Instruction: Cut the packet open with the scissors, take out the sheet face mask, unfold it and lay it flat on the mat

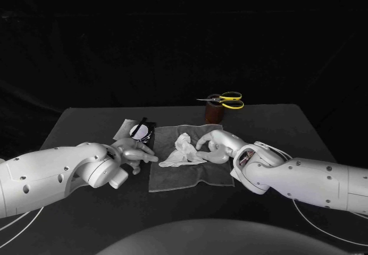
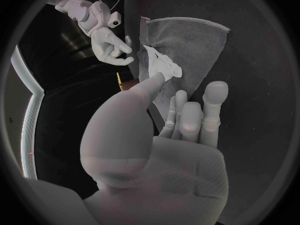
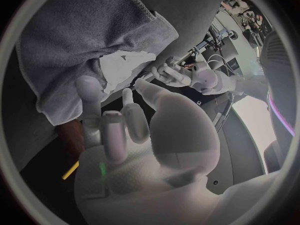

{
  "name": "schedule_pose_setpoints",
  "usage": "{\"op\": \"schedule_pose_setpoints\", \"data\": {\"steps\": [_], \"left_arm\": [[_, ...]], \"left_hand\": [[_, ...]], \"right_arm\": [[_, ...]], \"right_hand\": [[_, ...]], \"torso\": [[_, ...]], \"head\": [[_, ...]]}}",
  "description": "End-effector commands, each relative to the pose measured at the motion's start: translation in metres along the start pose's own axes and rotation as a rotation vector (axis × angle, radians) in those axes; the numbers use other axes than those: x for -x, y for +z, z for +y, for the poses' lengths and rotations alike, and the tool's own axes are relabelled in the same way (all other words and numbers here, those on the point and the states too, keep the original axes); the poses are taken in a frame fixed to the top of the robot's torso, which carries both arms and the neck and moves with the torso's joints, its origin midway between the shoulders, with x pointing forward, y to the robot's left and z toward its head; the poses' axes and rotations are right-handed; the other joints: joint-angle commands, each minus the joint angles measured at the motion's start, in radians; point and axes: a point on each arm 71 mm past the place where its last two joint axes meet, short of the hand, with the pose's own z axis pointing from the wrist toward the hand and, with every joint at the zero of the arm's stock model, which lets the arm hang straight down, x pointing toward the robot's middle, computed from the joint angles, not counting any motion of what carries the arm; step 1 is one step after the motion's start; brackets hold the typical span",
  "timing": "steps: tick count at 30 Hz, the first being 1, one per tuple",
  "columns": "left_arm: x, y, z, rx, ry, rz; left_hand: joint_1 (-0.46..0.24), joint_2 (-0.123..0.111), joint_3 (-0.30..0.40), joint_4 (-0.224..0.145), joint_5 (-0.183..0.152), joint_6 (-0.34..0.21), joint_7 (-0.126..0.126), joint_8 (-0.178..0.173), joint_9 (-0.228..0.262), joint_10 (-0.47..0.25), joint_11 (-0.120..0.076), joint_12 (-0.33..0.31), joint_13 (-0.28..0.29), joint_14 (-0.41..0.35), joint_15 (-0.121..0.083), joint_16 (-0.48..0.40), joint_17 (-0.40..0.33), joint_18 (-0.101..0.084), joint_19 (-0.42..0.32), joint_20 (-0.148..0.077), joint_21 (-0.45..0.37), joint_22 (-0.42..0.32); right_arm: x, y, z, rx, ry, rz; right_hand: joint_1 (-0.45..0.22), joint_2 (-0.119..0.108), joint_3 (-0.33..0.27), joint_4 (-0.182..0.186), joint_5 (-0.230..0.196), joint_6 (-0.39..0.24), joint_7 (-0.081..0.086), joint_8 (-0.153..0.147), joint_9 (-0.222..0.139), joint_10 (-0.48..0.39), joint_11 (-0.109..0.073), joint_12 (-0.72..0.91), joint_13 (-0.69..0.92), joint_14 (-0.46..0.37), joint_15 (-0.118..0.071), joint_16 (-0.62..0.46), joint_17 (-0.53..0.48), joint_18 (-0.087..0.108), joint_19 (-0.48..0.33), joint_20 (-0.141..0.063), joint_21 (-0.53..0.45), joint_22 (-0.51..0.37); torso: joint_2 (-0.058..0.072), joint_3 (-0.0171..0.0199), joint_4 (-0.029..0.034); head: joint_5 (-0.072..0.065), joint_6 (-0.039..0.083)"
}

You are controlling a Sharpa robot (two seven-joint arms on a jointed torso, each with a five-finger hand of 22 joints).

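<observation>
A crumpled white sheet mask (image 1: 182,151) (image 2: 162,66) (image 3: 125,70) lies on the grey mat (image 1: 192,178) (image 2: 194,40) (image 3: 75,35). My left hand (image 1: 135,151) (image 3: 181,76) sits at the mat's left edge with fingers apart and nothing in it; in the left wrist view its thumb tip overlaps the mask. My right hand (image 1: 215,149) (image 2: 111,46) curves over the mat against the mask's right side; whether it pinches the mask is hidden. The black-and-white packet (image 1: 138,130) lies behind the left hand. The yellow-handled scissors (image 1: 224,99) rest on a brown holder (image 1: 212,113).
The black table (image 1: 291,127) extends right of the mat and in front of both arms. The holder with the scissors stands just behind the mat's far right corner.
</observation>
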Motion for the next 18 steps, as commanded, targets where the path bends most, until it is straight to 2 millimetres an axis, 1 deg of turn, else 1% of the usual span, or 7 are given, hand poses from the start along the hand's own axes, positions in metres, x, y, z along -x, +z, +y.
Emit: {"op": "schedule_pose_setpoints", "data": {"steps": [1,4,7,8,11,14,18], "left_arm": [[0.002,-0.002,-0.006,-0.099,0.056,0.002],[0.002,-0.003,-0.01,-0.161,0.048,0.005],[-0.001,-0.004,-0.017,-0.23,0.044,0.016],[-0.003,-0.004,-0.021,-0.262,0.045,0.019],[-0.006,-0.004,-0.026,-0.304,0.052,0.022],[-0.008,-0.004,-0.028,-0.328,0.057,0.023],[-0.009,-0.004,-0.03,-0.34,0.06,0.021]], "left_hand": [[0.013,-0.002,-0.007,0.0,-0.001,-0.01,0.037,0.008,-0.001,-0.006,0.002,-0.006,-0.002,-0.007,0.001,-0.004,-0.001,0.02,-0.006,0.0,-0.005,-0.002],[0.031,0.014,0.006,0.003,-0.001,0.012,0.036,0.03,-0.002,-0.001,0.002,-0.008,-0.006,-0.011,0.001,-0.005,-0.006,0.021,-0.006,0.001,-0.006,-0.004],[0.061,0.031,0.067,-0.007,-0.001,0.065,0.029,0.047,-0.017,0.005,-0.005,-0.022,-0.018,-0.037,-0.005,-0.016,-0.046,0.023,-0.008,-0.003,-0.008,-0.006],[0.057,0.022,0.106,-0.009,-0.001,0.095,0.028,0.039,-0.038,0.017,-0.008,-0.029,-0.026,-0.039,-0.008,-0.02,-0.052,0.023,-0.01,-0.006,-0.006,-0.005],[0.051,0.01,0.177,-0.013,-0.002,0.16,0.018,0.028,-0.076,0.048,-0.017,-0.037,-0.038,-0.029,-0.017,-0.021,-0.048,0.021,-0.004,-0.013,0.009,0.007],[0.041,0.001,0.202,-0.013,-0.002,0.183,0.015,0.022,-0.095,0.061,-0.02,-0.04,-0.042,-0.019,-0.02,-0.019,-0.04,0.018,0.002,-0.016,0.021,0.016],[0.035,-0.003,0.213,-0.012,-0.002,0.206,0.011,0.028,-0.102,0.077,-0.024,-0.033,-0.041,0.001,-0.023,-0.013,-0.014,0.013,0.018,-0.019,0.047,0.035]], "right_arm": [[-0.004,0.004,0.005,0.044,-0.136,-0.044],[-0.012,0.01,0.008,0.047,-0.161,-0.046],[-0.02,0.015,0.011,0.049,-0.181,-0.048],[-0.025,0.017,0.012,0.048,-0.192,-0.048],[-0.032,0.021,0.014,0.046,-0.213,-0.052],[-0.039,0.025,0.016,0.046,-0.23,-0.053],[-0.045,0.027,0.019,0.05,-0.247,-0.06]], "right_hand": [[0.004,-0.005,-0.006,-0.001,0.001,0.006,-0.001,-0.005,-0.002,0.022,0.002,-0.004,0.091,0.084,0.006,0.003,0.202,0.008,0.002,0.006,0.001,0.05],[0.004,-0.011,-0.013,0.0,0.001,0.008,0.0,-0.012,-0.008,0.021,0.002,-0.005,0.09,0.084,0.006,0.002,0.201,0.009,0.002,0.007,-0.004,0.048],[0.004,-0.013,-0.018,0.001,0.001,0.012,0.0,-0.015,-0.012,0.021,0.003,-0.006,0.09,0.083,0.006,0.001,0.199,0.01,0.001,0.007,-0.008,0.047],[0.004,-0.015,-0.02,0.001,0.001,0.014,0.0,-0.016,-0.013,0.021,0.003,-0.007,0.089,0.083,0.006,0.001,0.199,0.01,0.0,0.008,-0.011,0.046],[0.003,-0.02,-0.027,0.003,0.0,0.019,-0.001,-0.019,-0.018,0.02,0.002,-0.009,0.088,0.083,0.006,0.002,0.2,0.01,0.001,0.008,-0.007,0.047],[0.001,-0.027,-0.037,0.005,-0.001,0.024,-0.001,-0.024,-0.022,0.019,0.002,-0.011,0.087,0.083,0.006,0.001,0.199,0.011,0.0,0.008,-0.012,0.046],[-0.001,-0.031,-0.044,0.007,-0.001,0.025,-0.001,-0.028,-0.026,0.018,0.002,-0.013,0.085,0.082,0.006,0.0,0.197,0.011,-0.001,0.008,-0.015,0.045]], "torso": [[0.001,0.0008,0.0014],[0.002,-0.0005,0.0007],[0.002,-0.0013,0.0001],[0.001,-0.0011,0.0001],[0.002,0.0002,0.0],[0.002,0.0014,0.0001],[0.001,0.001,0.0001]], "head": [[0.004,0.0],[0.006,0.0],[0.009,0.0],[0.011,0.0],[0.015,0.0],[0.018,0.0],[0.021,0.0]]}}
